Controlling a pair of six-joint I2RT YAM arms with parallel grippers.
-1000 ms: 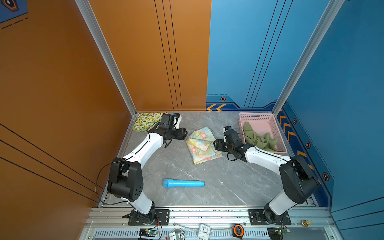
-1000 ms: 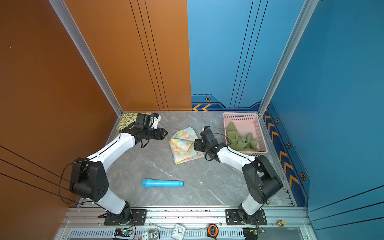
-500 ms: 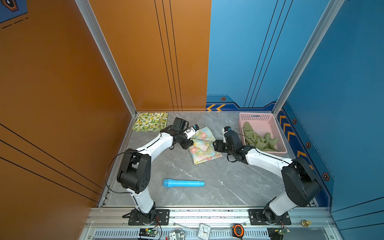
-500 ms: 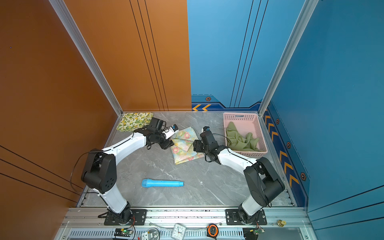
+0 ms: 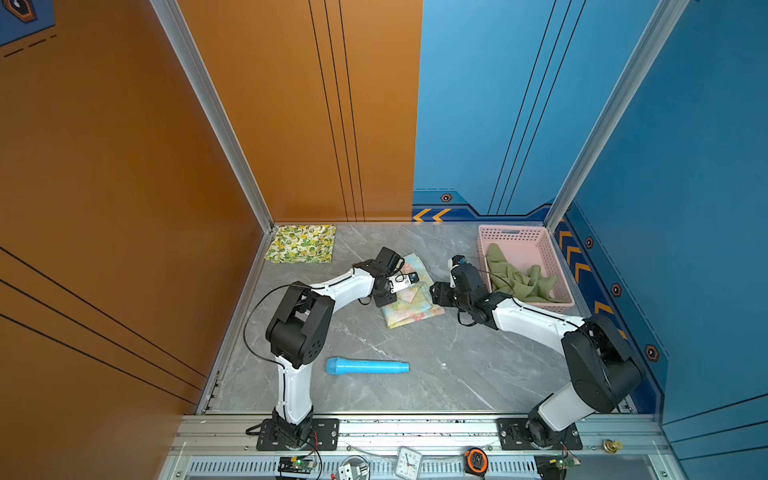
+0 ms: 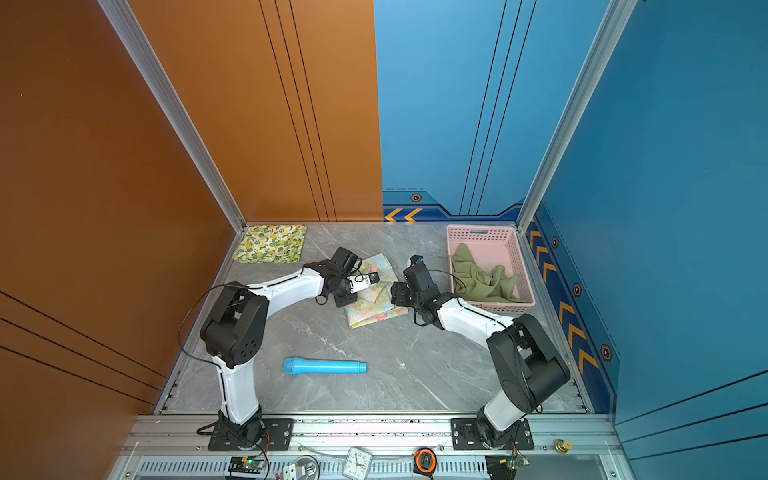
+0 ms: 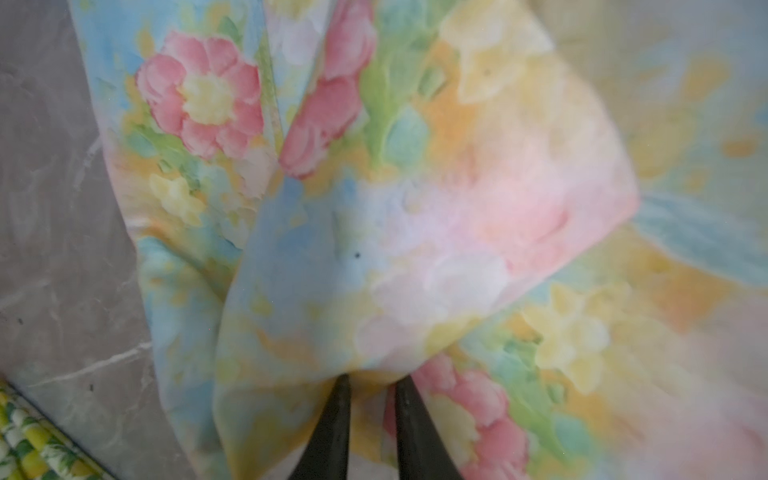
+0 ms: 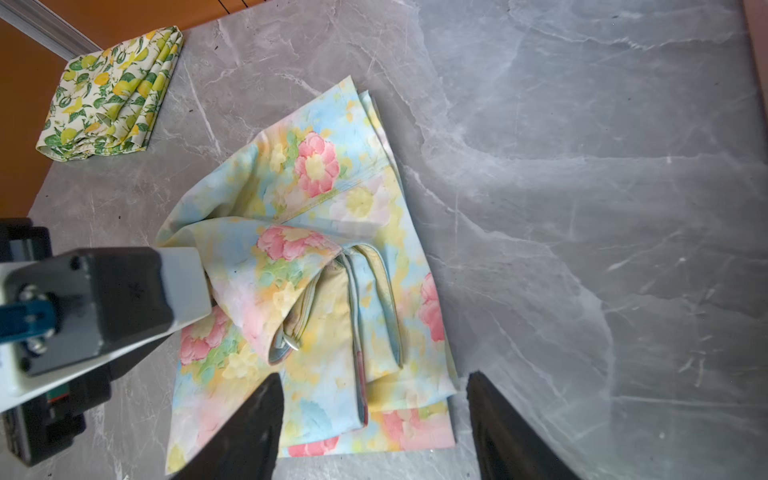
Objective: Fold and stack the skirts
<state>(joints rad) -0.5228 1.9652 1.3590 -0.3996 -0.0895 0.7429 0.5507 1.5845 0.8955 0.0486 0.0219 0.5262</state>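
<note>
The lemon-print skirt (image 5: 301,249) lay folded flat in the far left corner of the bench (image 5: 457,365), well apart from the other garments. The pastel floral skirt (image 5: 411,311) sat partly folded near the middle of the bench, between the two arms, its upper layers bunched and uneven. The left fingers (image 7: 338,415) were drawn almost together on a fold of this skirt. In the left wrist view cloth was pinched between their tips, and in the right wrist view that fold stood raised off the rest of the garment, pulled toward the left arm's grey-and-white gripper body. The right fingers (image 8: 249,428) stood wide apart and gripped nothing. They hung low at the skirt's right edge, one over the printed cloth and the other over bare grey marbled bench beside it. It was not clear whether either touched the fabric. The olive green skirt (image 5: 519,282) lay crumpled inside the pink lattice basket (image 5: 511,239) at the far right of the bench, beside the blue wall, one corner rising along the basket's left side. A light blue cylinder (image 5: 368,367) lay on its side on the near part of the bench, apart from all three skirts.
</note>
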